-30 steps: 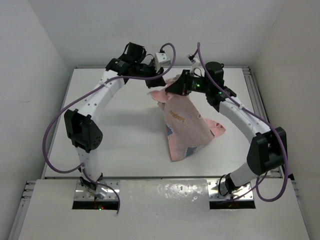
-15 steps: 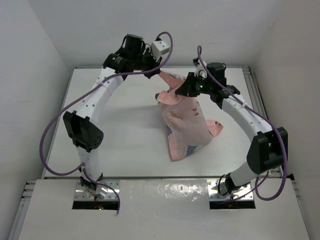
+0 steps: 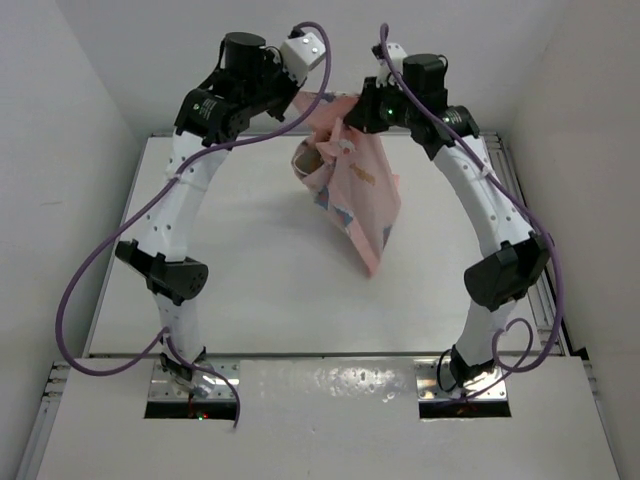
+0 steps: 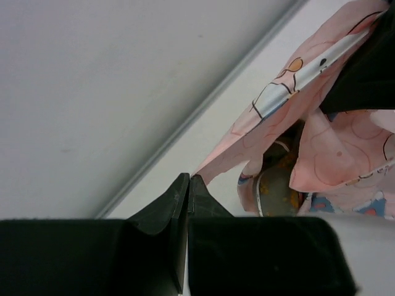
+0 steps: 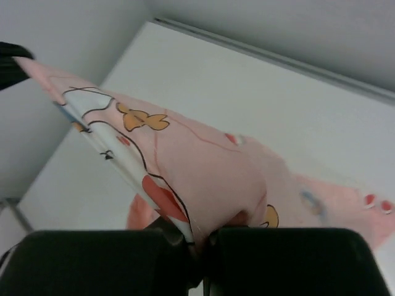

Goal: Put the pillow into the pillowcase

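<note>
**Pillowcase held up by its mouth, pillow hanging inside below both grippers**

Both arms are raised at the top centre of the overhead view with the pillowcase [image 3: 366, 205] strung between them. The left gripper [image 4: 189, 180] is closed, its tips pinching one thin corner of the pink cloth. The right gripper [image 5: 199, 237] is also closed, with a fold of the same cloth clamped between its fingers. Neither one touches the pillow [image 4: 276, 185] directly.

The relation that matters is vertical. The open mouth of the pillowcase sits at the top, between the two pinch points, and the rest drops away beneath them. Its long axis runs from the top centre of the overhead view down toward the lower right. The bottom corner ends over the table [image 3: 230, 260], and I cannot tell whether it rests on the surface or hangs just above it.

From the left wrist view, the grey-olive pad and its pale trim show through the gaping mouth at centre right of the frame, below the gripped edge. It looks to be largely inside already, so a shake or a lift should settle it toward the closed end. The right gripper is nearer the bulk of the cloth. The left holds an outlying corner that pulls the mouth sideways.

No brand, label or legible writing shows anywhere. The cloth carries only cartoon figures in blue, white and orange, and an orange patch on its side is too small to read
</note>
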Available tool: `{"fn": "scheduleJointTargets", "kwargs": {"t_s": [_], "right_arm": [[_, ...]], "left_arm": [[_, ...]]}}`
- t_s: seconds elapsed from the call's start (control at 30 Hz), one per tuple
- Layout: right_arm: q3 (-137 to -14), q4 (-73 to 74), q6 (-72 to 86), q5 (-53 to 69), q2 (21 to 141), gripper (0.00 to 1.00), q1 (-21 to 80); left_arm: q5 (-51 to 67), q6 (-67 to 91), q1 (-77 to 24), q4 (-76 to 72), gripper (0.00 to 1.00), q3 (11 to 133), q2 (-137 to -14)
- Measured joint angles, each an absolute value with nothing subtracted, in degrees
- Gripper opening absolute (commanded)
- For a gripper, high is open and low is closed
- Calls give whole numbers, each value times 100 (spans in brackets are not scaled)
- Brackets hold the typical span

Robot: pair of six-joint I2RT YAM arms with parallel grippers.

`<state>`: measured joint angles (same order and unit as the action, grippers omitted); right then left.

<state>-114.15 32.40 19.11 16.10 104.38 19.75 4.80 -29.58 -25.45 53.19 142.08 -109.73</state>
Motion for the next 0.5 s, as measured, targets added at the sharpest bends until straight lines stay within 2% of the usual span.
{"fn": "scheduleJointTargets", "kwargs": {"t_s": [0.07,0.27,0.5], "right_arm": [[-11898,3063,2058,2185,10696,0,1955],[-11677,1155,3583,4110,10822,0,2005],[-11487,556,4163,5321,10665,0,2473]], "left_arm": [[108,-3070,-2545,5358,0,14486,-10949],[-670,-3415,-2545,5559,0,15270,-10761],[-2237,-4084,-2399,5575,0,16158,-10418]]}}
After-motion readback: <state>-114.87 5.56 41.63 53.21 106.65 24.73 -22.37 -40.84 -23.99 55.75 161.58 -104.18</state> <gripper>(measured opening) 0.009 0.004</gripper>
